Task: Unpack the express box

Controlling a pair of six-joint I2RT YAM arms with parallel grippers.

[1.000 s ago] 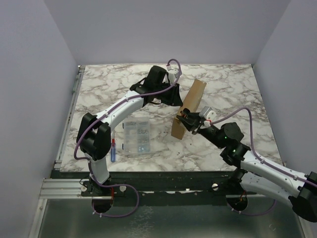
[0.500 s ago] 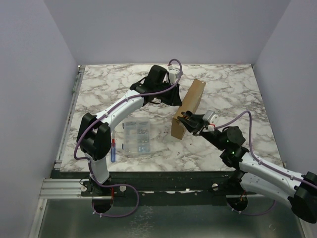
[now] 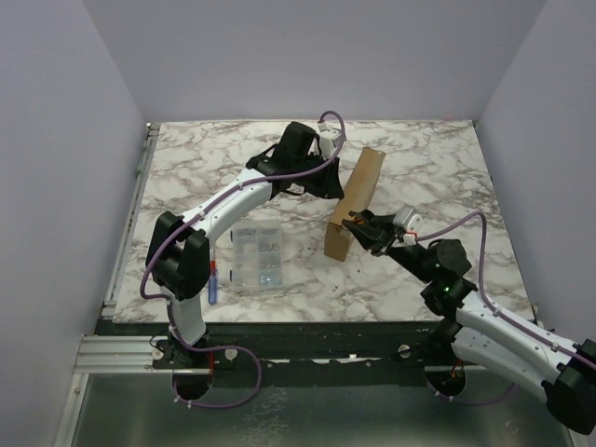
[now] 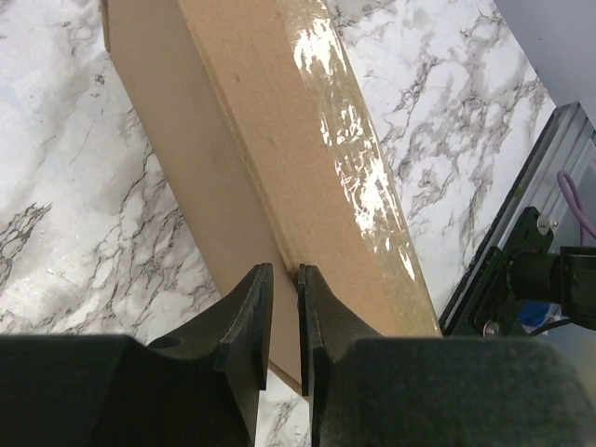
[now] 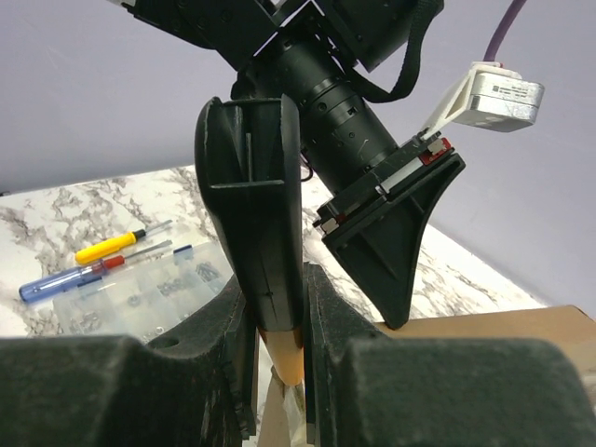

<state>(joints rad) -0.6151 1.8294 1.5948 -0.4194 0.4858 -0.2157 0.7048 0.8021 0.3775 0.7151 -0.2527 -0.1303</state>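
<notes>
Left gripper (image 4: pixel 284 279) and right gripper (image 5: pixel 279 312) each pinch the up-ended express box (image 3: pixel 359 186), apparently unopened, so unpacking remains.

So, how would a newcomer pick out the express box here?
Look at the marble table, right of its middle. The box stands on edge there, tilted. It is plain brown cardboard; the case nearby is clear plastic.
</notes>
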